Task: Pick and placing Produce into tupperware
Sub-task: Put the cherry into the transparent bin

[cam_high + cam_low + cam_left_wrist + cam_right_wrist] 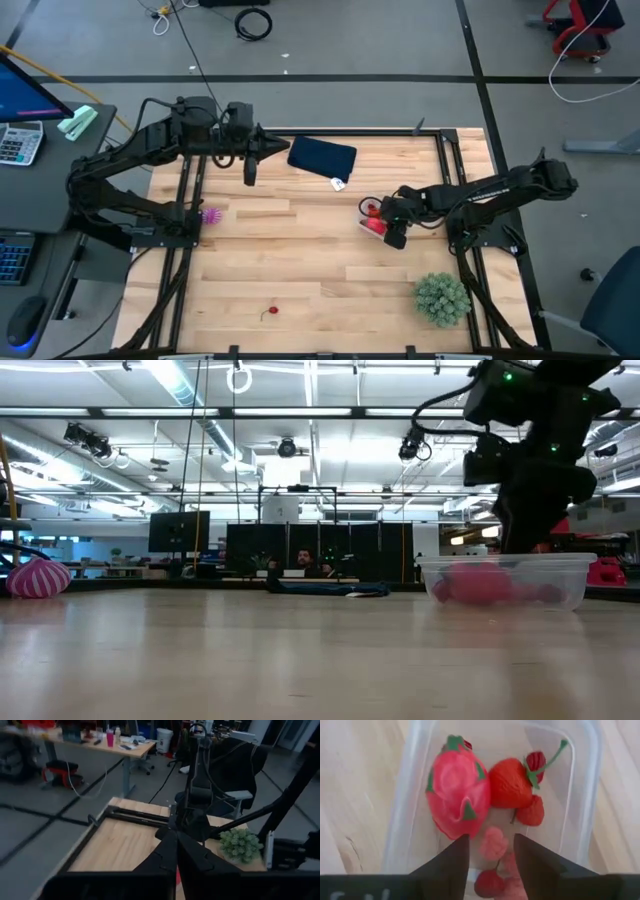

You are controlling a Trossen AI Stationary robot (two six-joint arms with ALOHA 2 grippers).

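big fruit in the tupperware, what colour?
Pink-red with green leaf tips, clearest in the right wrist view.

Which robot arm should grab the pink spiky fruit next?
Probably the left. The pink spiky fruit lies by the left arm's base, with the left gripper nearby. The right gripper hangs over the tupperware, across the table.

A grey floor [400, 40] crossed by dark lines is seen. Long ceiling lights [180, 385] are hung above desks with monitors [178, 530].
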